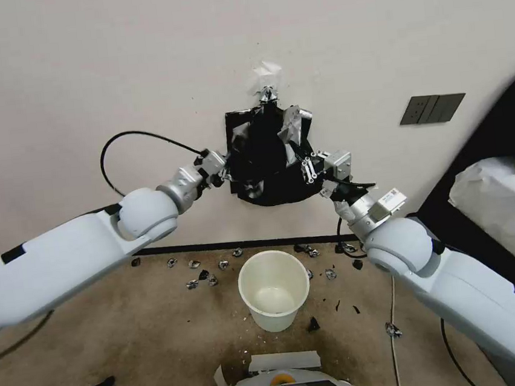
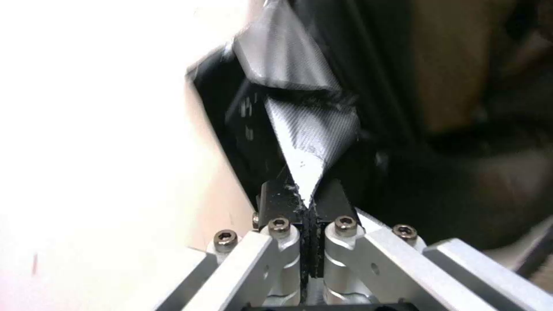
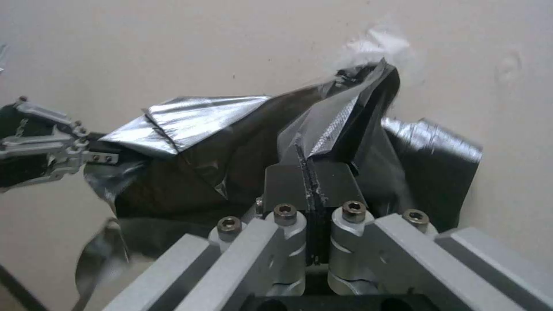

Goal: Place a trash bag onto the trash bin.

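The trash bag (image 1: 276, 186) is glossy, crinkled black plastic, stretched out in front of the wall between my two grippers. My left gripper (image 1: 226, 171) is shut on its left edge; the left wrist view shows the fingertips (image 2: 305, 202) pinched on a shiny fold of the bag (image 2: 314, 129). My right gripper (image 1: 305, 168) is shut on the right edge, its pads (image 3: 288, 177) clamping a fold of the bag (image 3: 201, 147). The left gripper (image 3: 92, 152) also shows there, farther off. The cream-white trash bin (image 1: 274, 289) stands open on the floor below the bag, apart from it.
A flat black sheaf (image 1: 240, 129) hangs on the wall behind the bag under pale tape (image 1: 266, 78). Black and silver scraps (image 1: 208, 275) litter the floor around the bin. A wall socket plate (image 1: 431, 109) and white plastic sheeting (image 1: 501, 206) are at the right.
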Controlling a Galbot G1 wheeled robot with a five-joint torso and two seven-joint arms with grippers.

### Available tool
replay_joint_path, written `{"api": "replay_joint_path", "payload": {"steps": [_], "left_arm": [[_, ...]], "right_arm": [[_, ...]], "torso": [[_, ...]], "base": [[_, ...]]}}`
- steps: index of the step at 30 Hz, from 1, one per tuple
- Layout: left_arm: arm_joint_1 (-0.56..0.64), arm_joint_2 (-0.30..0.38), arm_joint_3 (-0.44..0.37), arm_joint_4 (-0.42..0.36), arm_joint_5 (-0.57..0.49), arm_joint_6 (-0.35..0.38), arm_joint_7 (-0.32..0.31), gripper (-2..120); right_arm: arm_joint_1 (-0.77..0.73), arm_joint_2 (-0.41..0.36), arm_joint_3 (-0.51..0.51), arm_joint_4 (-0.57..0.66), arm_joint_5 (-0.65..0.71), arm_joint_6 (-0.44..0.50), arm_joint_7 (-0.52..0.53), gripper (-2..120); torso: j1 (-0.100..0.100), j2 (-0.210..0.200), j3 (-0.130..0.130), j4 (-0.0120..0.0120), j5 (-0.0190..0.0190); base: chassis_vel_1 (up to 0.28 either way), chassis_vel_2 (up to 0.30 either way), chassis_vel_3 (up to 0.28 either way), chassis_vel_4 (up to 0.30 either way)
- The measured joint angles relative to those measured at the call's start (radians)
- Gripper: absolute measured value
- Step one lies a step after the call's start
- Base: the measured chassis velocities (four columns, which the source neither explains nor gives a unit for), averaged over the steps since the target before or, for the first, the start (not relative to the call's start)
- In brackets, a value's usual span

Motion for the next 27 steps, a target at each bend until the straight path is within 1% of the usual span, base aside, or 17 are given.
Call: {"api": "replay_joint_path", "payload": {"steps": [1, 3, 4, 6, 13, 17, 22, 27], "left_arm": [[0.000, 0.000, 0.000, 0.000, 0.000, 0.000, 0.000, 0], [0.072, 0.021, -0.040, -0.046, 0.003, -0.012, -0.010, 0], [0.087, 0.025, -0.049, -0.058, 0.004, -0.016, -0.015, 0], [0.097, 0.028, -0.059, -0.070, 0.005, -0.018, -0.021, 0], [0.115, 0.052, -0.080, -0.113, 0.003, -0.018, -0.023, 0], [0.151, 0.059, -0.108, -0.155, 0.003, -0.016, -0.025, 0], [0.159, 0.052, -0.113, -0.164, -0.001, -0.014, -0.030, 0], [0.153, 0.031, -0.089, -0.163, -0.001, -0.013, -0.038, 0]], "right_arm": [[0.000, 0.000, 0.000, 0.000, 0.000, 0.000, 0.000, 0], [-0.062, 0.009, 0.007, 0.035, 0.002, 0.006, -0.003, 0], [-0.086, 0.013, 0.008, 0.045, -0.006, 0.009, -0.009, 0], [-0.114, 0.019, 0.010, 0.053, -0.022, 0.014, -0.017, 0], [-0.177, 0.022, 0.035, 0.098, -0.029, 0.016, -0.013, 0], [-0.228, 0.016, 0.058, 0.128, -0.030, 0.016, -0.011, 0], [-0.294, 0.019, 0.077, 0.143, -0.045, 0.015, -0.007, 0], [-0.329, 0.029, 0.079, 0.139, -0.062, 0.015, -0.007, 0]], "torso": [[0.000, 0.000, 0.000, 0.0000, 0.0000], [0.000, 0.000, 0.000, -0.0003, 0.0006], [0.000, 0.000, 0.000, -0.0007, 0.0006], [0.000, 0.000, 0.000, -0.0011, 0.0006], [0.000, 0.000, 0.000, -0.0006, 0.0007], [0.000, 0.000, 0.000, -0.0007, 0.0007], [0.000, 0.000, 0.000, -0.0007, 0.0007], [0.000, 0.000, 0.000, -0.0007, 0.0006]], "base": [[0.000, 0.000, 0.000, 0.000], [0.000, 0.000, 0.000, 0.000], [0.000, 0.000, 0.000, 0.000], [0.000, 0.000, 0.000, 0.000], [0.000, 0.000, 0.000, 0.000], [0.000, 0.000, 0.000, 0.000], [0.000, 0.000, 0.000, 0.000], [0.000, 0.000, 0.000, 0.000]]}}
